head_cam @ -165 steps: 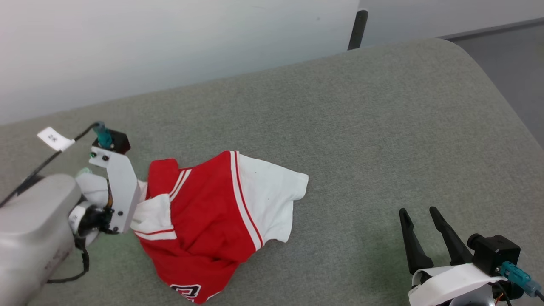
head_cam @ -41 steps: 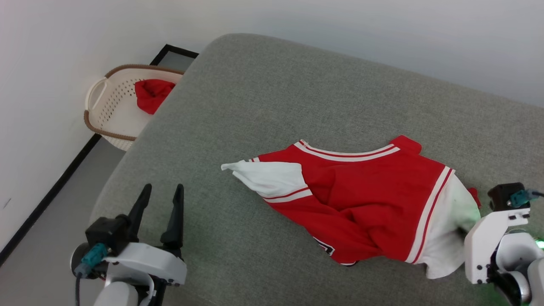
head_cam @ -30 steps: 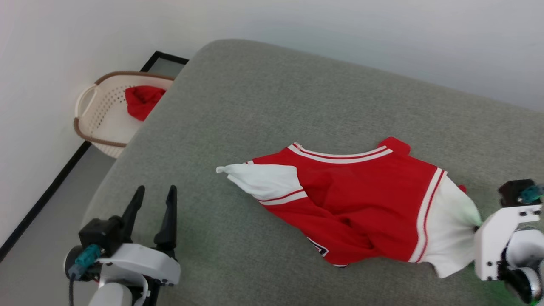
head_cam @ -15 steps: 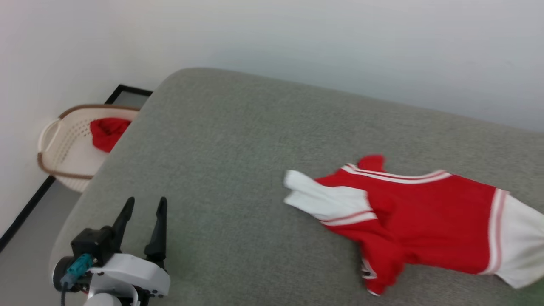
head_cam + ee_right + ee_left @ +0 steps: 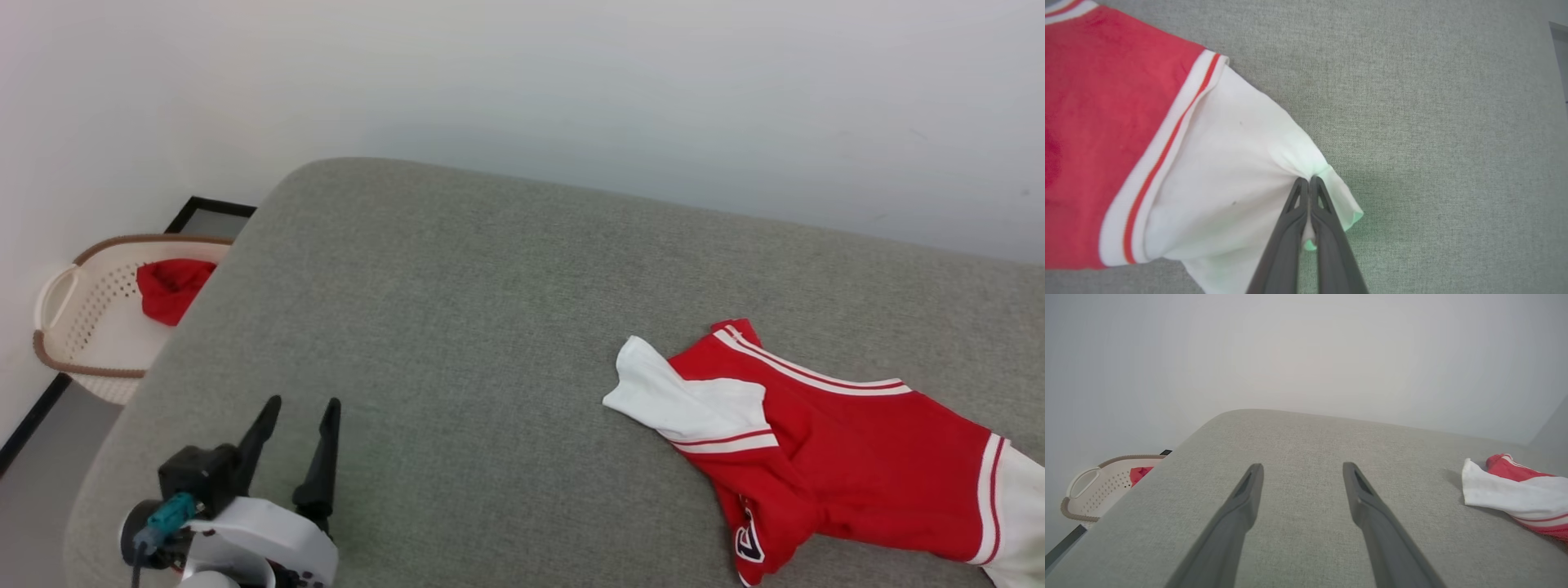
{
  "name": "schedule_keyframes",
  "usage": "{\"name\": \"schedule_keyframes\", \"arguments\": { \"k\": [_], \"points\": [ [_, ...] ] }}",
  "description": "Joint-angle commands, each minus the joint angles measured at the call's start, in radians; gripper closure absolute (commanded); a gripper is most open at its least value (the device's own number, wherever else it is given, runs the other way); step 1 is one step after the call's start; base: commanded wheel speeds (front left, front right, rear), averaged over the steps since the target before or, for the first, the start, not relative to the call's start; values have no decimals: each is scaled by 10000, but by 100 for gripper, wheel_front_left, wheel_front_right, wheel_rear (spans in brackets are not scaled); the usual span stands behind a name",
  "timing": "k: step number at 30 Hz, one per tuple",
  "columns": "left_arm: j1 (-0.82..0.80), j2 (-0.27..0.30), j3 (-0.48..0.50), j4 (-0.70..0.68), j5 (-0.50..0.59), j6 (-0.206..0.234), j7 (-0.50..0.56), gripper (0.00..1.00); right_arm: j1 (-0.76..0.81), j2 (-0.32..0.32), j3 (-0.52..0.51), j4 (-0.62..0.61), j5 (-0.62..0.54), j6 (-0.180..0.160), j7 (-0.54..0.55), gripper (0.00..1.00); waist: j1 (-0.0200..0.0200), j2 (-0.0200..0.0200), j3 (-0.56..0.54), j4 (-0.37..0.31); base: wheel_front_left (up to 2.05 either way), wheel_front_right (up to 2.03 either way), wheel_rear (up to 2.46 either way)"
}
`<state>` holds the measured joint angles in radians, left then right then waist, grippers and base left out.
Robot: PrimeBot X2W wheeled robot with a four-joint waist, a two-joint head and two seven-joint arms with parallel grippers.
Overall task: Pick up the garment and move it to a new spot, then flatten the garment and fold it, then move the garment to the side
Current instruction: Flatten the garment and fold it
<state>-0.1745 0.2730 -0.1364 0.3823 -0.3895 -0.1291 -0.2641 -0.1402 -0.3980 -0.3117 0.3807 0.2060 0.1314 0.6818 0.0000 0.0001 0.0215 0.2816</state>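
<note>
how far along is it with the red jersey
Early. Done: the right gripper is shut on the garment, pinching the edge of a white sleeve. In hand: the move to a new spot; the shirt lies rumpled on the grey cushion. Left: flattening, folding and moving it aside. The left gripper is open and well apart from the shirt.

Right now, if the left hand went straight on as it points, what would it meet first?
Nothing nearby: the left hand points across grey cushion toward the wall. The garment lies off to its right, the basket to its left. Height above the cushion is unclear.
</note>
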Motion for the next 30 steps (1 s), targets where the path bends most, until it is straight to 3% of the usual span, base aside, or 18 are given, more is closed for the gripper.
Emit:
{"name": "schedule_keyframes", "arguments": {
  "k": [1, 8, 14, 24, 30],
  "points": [
    [-107, 43, -97, 57, -150, -19, 4, 0, -216, 41, 46, 170, -145, -12, -167, 0, 0, -1, -22, -51, 0, 0, 0],
    [-308, 439, -397, 218, -770, -20, 304, 0, -590, 210, 330, 370, -100, -12, -813, 0, 0, -1, -224, -581, 0, 0, 0],
    [-497, 738, -616, -140, -1343, -20, 1043, 0, -317, 613, 904, -797, 219, -12, -1769, 0, 0, -1, -272, -1411, 0, 0, 0],
    [-1677, 1316, -760, -876, -2636, 52, 4585, 0, 669, 2009, 1713, -3150, 421, -12, -3351, 0, 0, -1, -107, -2997, 0, 0, 0],
    [-3083, 1664, -1035, -500, -3175, 232, 7189, 0, 936, 2762, 2200, -3630, 456, -10, -3590, 0, 0, -1, 325, -3889, 0, 0, 0]
  ]
}}
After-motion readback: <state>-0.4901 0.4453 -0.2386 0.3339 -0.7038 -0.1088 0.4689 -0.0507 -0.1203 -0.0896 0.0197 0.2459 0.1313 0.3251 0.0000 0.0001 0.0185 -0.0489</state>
